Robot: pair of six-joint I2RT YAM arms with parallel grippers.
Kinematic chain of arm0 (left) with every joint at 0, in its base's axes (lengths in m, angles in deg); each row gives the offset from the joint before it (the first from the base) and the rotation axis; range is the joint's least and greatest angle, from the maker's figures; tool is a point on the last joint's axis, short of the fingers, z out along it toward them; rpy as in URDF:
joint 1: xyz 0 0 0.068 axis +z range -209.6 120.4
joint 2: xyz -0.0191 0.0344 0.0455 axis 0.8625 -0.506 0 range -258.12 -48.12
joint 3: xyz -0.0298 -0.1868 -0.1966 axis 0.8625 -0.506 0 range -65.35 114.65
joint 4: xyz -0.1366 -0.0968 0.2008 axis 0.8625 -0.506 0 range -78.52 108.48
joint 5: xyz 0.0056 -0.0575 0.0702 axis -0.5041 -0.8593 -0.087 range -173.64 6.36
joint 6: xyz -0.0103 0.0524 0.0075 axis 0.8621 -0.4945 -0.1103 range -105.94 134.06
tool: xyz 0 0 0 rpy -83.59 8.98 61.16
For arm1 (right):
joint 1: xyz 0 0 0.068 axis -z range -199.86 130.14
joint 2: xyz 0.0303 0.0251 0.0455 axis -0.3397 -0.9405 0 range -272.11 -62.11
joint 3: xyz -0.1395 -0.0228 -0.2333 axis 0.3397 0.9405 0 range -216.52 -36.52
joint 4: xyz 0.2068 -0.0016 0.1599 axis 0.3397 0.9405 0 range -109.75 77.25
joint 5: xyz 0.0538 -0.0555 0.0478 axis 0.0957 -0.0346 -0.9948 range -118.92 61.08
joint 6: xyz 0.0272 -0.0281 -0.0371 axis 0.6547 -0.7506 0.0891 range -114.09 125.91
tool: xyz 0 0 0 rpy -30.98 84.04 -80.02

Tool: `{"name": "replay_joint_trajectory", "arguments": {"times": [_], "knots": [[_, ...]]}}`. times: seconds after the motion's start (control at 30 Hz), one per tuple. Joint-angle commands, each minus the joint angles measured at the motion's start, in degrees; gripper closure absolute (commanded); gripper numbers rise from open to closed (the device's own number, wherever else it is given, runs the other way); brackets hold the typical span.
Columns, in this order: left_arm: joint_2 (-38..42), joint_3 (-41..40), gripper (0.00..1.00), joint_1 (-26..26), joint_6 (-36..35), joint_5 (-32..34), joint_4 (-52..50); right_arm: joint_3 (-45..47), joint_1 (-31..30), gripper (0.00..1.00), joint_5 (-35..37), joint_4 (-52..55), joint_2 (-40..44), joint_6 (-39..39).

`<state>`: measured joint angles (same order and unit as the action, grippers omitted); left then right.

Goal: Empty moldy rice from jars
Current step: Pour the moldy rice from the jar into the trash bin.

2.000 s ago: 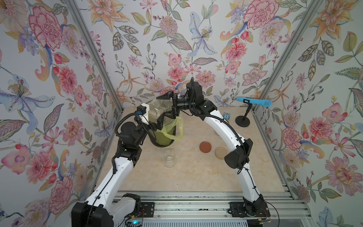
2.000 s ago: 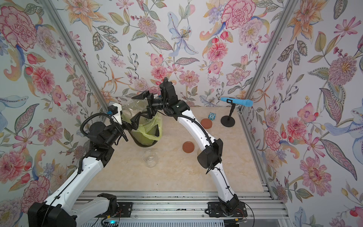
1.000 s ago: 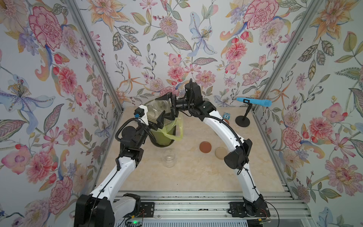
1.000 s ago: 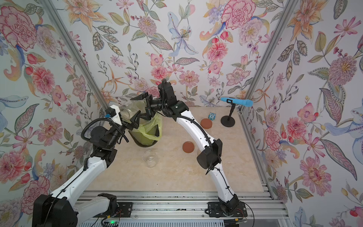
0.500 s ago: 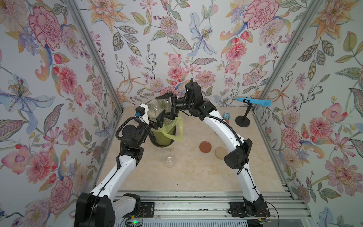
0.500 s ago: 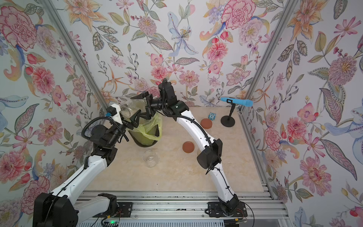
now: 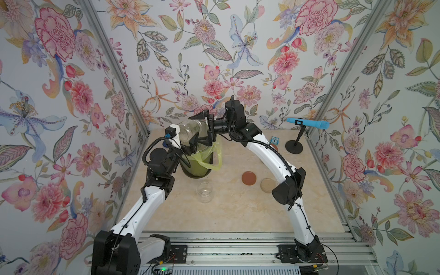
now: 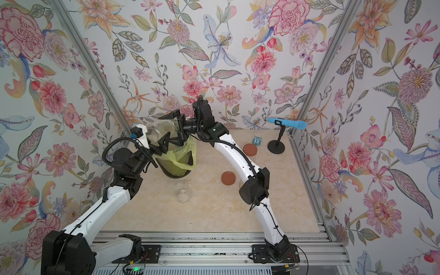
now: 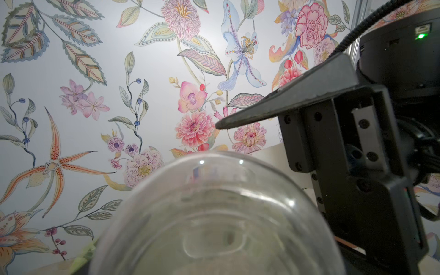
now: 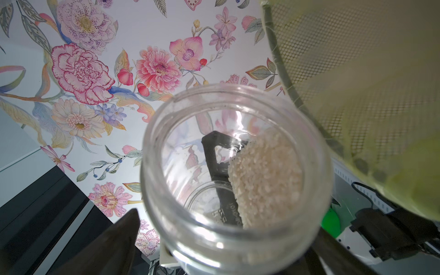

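A clear glass jar (image 7: 188, 130) lies on its side above the green bin (image 7: 197, 166), with my left gripper (image 7: 183, 139) shut on its base end. In the right wrist view I look into the jar's open mouth (image 10: 166, 152). A clump of off-white moldy rice (image 10: 264, 176) clings to its inner wall, and a left finger (image 10: 214, 162) shows through the glass. My right gripper (image 7: 197, 130) is open, its fingers (image 7: 201, 115) spread wide above and below the mouth without touching it. A second jar (image 7: 204, 191) stands lidless on the table, with no rice visible inside.
A reddish-brown lid (image 7: 248, 178) and a beige lid (image 7: 267, 185) lie on the table near my right arm; another reddish-brown lid (image 8: 250, 149) lies farther back. A small blue figure (image 7: 275, 140) and a blue microphone on a stand (image 7: 307, 123) stand at the back right.
My right gripper's jaws have spread wide at the jar's mouth. The jar stays on its side over the bin in my left gripper.
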<state>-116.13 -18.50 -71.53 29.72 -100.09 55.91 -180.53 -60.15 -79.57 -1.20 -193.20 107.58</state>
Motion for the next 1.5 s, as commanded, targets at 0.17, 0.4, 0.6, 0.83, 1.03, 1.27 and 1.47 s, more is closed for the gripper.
{"name": "replay_joint_trajectory", "arguments": {"times": [0.17, 0.4, 0.6, 0.83, 1.03, 1.27, 1.47], "knots": [[0.0, 4.9, 1.00, 1.3, -0.2, 1.6, 1.9, 3.8, 1.8, 0.00, -1.0, -1.7, 4.7, -3.0], [-0.7, 7.7, 1.00, 1.6, -1.1, 1.7, -2.8, 4.2, 2.8, 0.00, -0.9, 3.3, 5.7, -10.3], [-0.7, 10.4, 1.00, 1.6, -2.8, 2.1, -8.7, 3.4, 2.8, 0.00, -0.3, 6.4, 6.4, -16.4], [-1.3, 14.2, 1.00, 1.6, -3.6, 2.3, -16.3, 3.4, 5.7, 0.00, 0.6, 10.1, 7.5, -26.2], [-2.4, 17.3, 1.00, 1.6, -3.6, 2.3, -22.4, 1.0, 6.3, 0.00, 1.9, 15.4, 7.4, -37.0], [-4.3, 21.2, 1.00, 1.5, -3.7, 2.3, -29.8, -0.2, 6.1, 0.00, 3.4, 18.5, 8.3, -47.8], [-6.2, 25.3, 1.00, 1.6, -4.1, 2.8, -36.7, 0.0, 5.7, 0.00, 5.7, 21.3, 9.6, -56.1]]}}
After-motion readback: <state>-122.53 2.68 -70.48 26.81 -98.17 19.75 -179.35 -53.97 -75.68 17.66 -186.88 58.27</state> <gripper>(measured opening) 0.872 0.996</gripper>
